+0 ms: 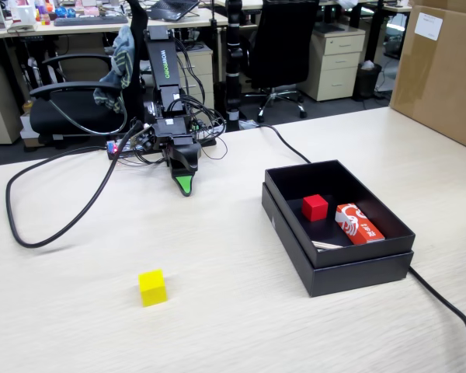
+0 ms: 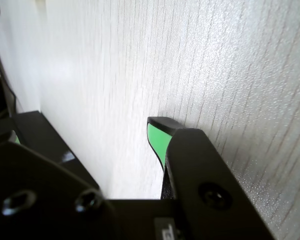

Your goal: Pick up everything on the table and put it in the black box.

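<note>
The small yellow cube (image 1: 152, 287) lies on the pale wood-grain table (image 1: 233, 311) at the front left, far from the arm. The black box (image 1: 349, 268) stands at the right in its lid and holds a red cube (image 1: 314, 207) and a red-and-white packet (image 1: 359, 223). My gripper (image 1: 185, 186) hangs tip-down just above the table at the back, well behind the cube and left of the box. In the wrist view my gripper (image 2: 85, 129) holds nothing; one green-faced finger (image 2: 157, 139) stands well apart from the dark jaw at the left, with bare table between them.
A thick black cable (image 1: 58, 225) loops over the table's left side, and another (image 1: 450, 311) runs along the right past the box. A big brown carton (image 1: 443, 70) stands at the back right. Office chairs and desks are behind the table.
</note>
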